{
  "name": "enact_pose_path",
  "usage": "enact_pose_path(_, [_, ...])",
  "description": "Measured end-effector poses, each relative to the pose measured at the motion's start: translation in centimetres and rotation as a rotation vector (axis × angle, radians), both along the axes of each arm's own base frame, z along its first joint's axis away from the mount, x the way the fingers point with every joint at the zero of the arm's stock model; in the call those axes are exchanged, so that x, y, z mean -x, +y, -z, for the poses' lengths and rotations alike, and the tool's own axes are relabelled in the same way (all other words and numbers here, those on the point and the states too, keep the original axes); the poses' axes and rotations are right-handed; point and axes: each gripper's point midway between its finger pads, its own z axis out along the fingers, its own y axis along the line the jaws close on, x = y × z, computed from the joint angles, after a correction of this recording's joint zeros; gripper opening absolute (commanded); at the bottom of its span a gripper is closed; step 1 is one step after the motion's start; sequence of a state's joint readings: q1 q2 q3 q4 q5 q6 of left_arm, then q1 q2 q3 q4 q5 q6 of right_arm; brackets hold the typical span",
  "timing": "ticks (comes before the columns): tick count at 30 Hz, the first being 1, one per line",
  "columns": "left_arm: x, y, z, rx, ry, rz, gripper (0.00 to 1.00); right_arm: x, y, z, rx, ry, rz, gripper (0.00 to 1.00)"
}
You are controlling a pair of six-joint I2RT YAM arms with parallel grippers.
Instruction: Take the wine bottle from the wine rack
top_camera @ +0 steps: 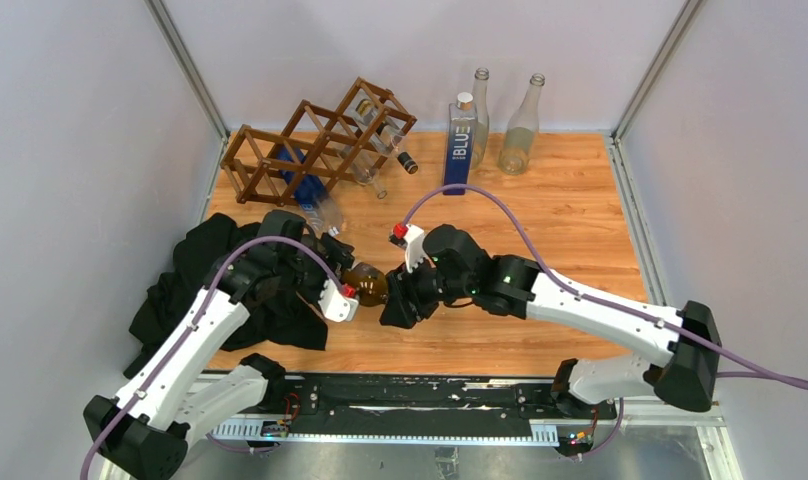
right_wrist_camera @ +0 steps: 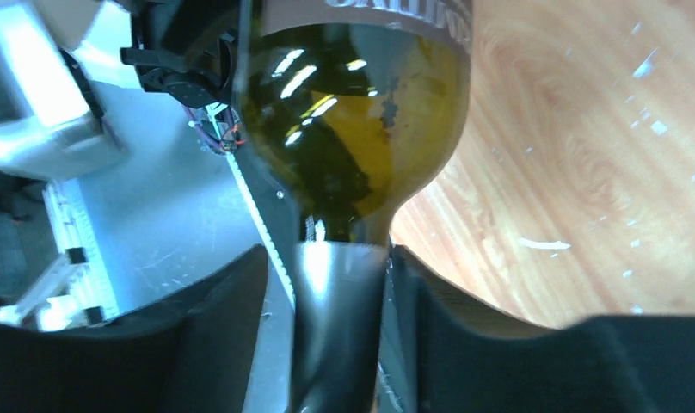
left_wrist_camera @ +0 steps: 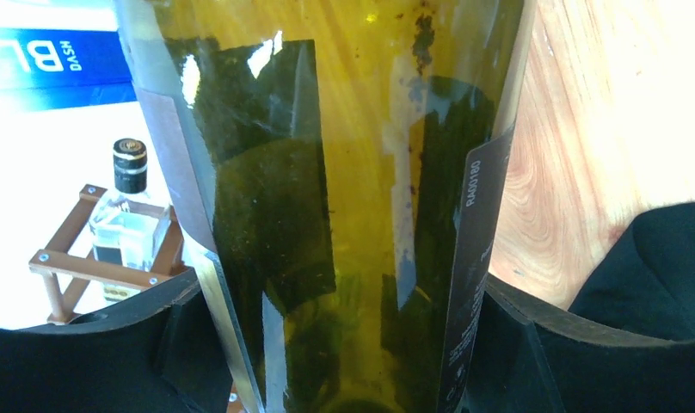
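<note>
The wine bottle (top_camera: 368, 284), dark olive-brown glass, hangs in the air between my two grippers over the near middle of the table. My left gripper (top_camera: 342, 296) is shut on its body, which fills the left wrist view (left_wrist_camera: 353, 172), with a finger (left_wrist_camera: 112, 344) pressed on each side. My right gripper (top_camera: 395, 306) is open around its dark foil neck (right_wrist_camera: 340, 327), and a thin gap shows beside one finger (right_wrist_camera: 215, 335). The wine rack (top_camera: 320, 140), a dark brown lattice, stands at the far left, well apart from the bottle. Its corner shows in the left wrist view (left_wrist_camera: 69, 267).
The rack holds a clear bottle with a black cap (top_camera: 395, 150) and a blue plastic bottle (top_camera: 310, 195). A tall blue bottle marked BLUE (top_camera: 460, 140) and two clear glass bottles (top_camera: 480, 110) (top_camera: 522, 130) stand at the back. A black cloth (top_camera: 180, 280) lies under the left arm.
</note>
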State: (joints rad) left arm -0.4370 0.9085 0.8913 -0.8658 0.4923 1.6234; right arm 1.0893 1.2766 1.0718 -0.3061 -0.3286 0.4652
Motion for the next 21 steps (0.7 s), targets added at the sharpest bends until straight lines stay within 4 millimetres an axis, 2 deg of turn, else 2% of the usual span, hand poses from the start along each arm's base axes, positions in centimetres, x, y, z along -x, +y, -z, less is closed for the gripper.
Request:
enact_pose_path(4, [-0.4, -0.3, -1.2, 0.079, 0.009, -0.078, 0.00, -0.2, -1.0, -3.1, -0.066, -0.091, 0.020, 0.91])
enact_pose_path(11, [-1.8, -1.3, -5.6, 0.339, 0.022, -0.264, 0.00, -3.3, -4.0, -9.9, -0.218, -0.318, 0.224, 0.96])
enact_pose_path(16, [-1.6, -1.9, -6.6, 0.476, 0.149, -0.371, 0.00, -5.5, -5.5, -13.7, -0.330, -0.423, 0.348, 0.94])
enact_pose_path(21, [-0.8, -3.1, -7.9, 0.605, 0.311, -0.435, 0.00, -7.2, -4.9, -16.7, -0.442, -0.493, 0.400, 0.76])
